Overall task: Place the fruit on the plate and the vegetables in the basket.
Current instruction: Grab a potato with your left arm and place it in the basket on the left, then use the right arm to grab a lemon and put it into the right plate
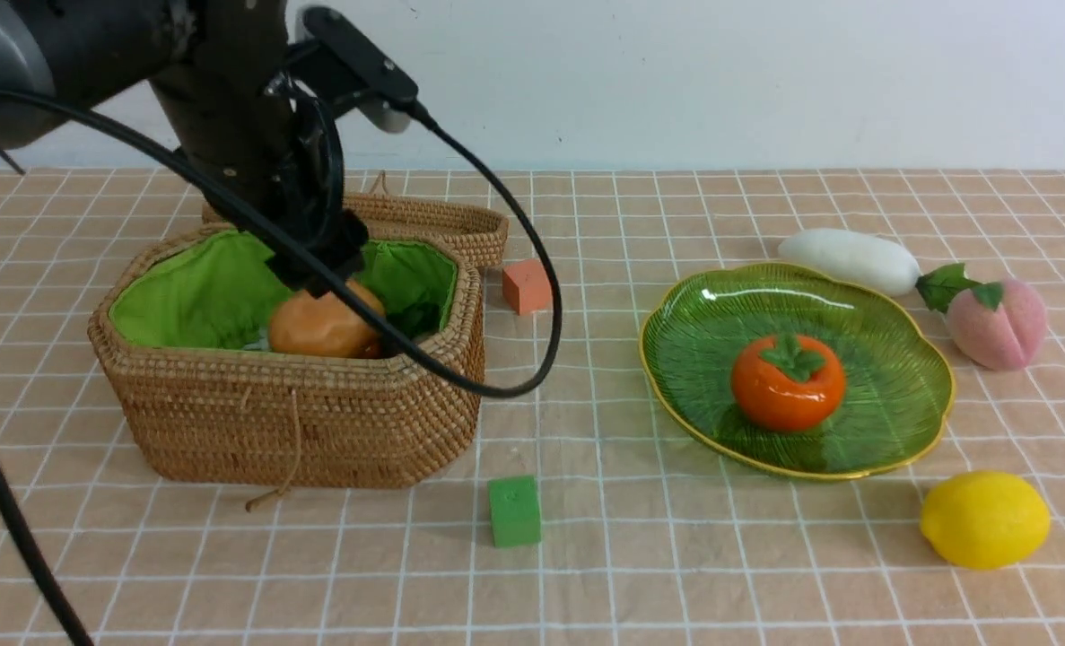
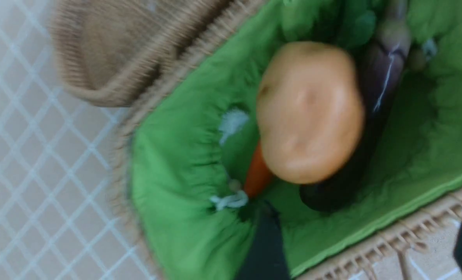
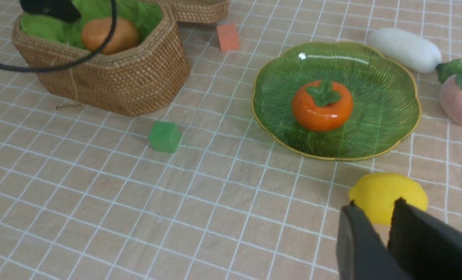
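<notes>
The wicker basket (image 1: 299, 422) with green lining stands at the left. The potato (image 1: 321, 327) lies loose in it, on the eggplant (image 2: 382, 77) and the carrot (image 2: 257, 175). Just above the potato my left gripper (image 1: 321, 269) hangs open, its fingers wide apart with nothing between them (image 2: 365, 241). The green plate (image 1: 676, 377) holds the persimmon (image 1: 788, 381). The radish (image 1: 851, 260) and the peach (image 1: 999, 323) lie behind the plate, and the lemon (image 1: 985, 519) lies in front of it. My right gripper (image 3: 373, 208) is high above the table, empty, with a narrow gap between its fingers.
An orange cube (image 1: 526, 285) sits right of the basket and a green cube (image 1: 514, 511) in front of it. The basket's lid (image 1: 442, 224) lies open behind it. A black cable (image 1: 532, 359) from the left arm loops over the basket's front right corner.
</notes>
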